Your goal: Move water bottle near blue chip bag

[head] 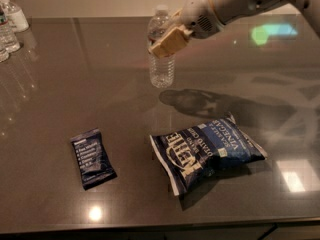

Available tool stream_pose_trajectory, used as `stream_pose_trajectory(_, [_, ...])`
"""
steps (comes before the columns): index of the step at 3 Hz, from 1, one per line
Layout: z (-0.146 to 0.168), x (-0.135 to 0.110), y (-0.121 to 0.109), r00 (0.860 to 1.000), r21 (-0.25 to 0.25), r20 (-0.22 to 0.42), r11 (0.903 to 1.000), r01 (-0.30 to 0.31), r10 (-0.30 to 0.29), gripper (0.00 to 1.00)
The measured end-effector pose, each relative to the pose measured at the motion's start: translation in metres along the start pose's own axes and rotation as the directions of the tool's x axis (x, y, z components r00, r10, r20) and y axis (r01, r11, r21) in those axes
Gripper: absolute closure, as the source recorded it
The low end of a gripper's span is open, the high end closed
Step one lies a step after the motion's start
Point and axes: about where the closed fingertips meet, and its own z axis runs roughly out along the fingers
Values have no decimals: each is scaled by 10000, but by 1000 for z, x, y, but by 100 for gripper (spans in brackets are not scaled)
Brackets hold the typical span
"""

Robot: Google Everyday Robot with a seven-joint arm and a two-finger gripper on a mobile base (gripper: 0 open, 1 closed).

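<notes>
The water bottle [161, 70] is a small clear ribbed bottle with a white cap, upright at the middle back of the dark table. My gripper [165, 38] reaches in from the upper right and is shut around the bottle's upper half, with a tan finger pad [170, 40] across its front. The bottle's base is at or just above the table surface. The blue chip bag [207, 151] is a crinkled navy bag with white lettering. It lies flat towards the front right, well in front of the bottle and a little to its right.
A small flat dark blue snack-bar wrapper [92, 157] lies at the front left. A pump-top bottle [13, 13] and other clear bottles [7, 36] stand at the far left edge. The table's front edge [160, 225] runs along the bottom.
</notes>
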Motion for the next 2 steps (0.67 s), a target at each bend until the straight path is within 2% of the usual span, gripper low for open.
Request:
stream_pose_trajectory(1, [-28, 12, 29, 9994, -112, 187, 9995, -294, 296, 100])
stream_pose_trajectory(2, [-44, 31, 55, 9974, -262, 217, 9974, -674, 680, 100])
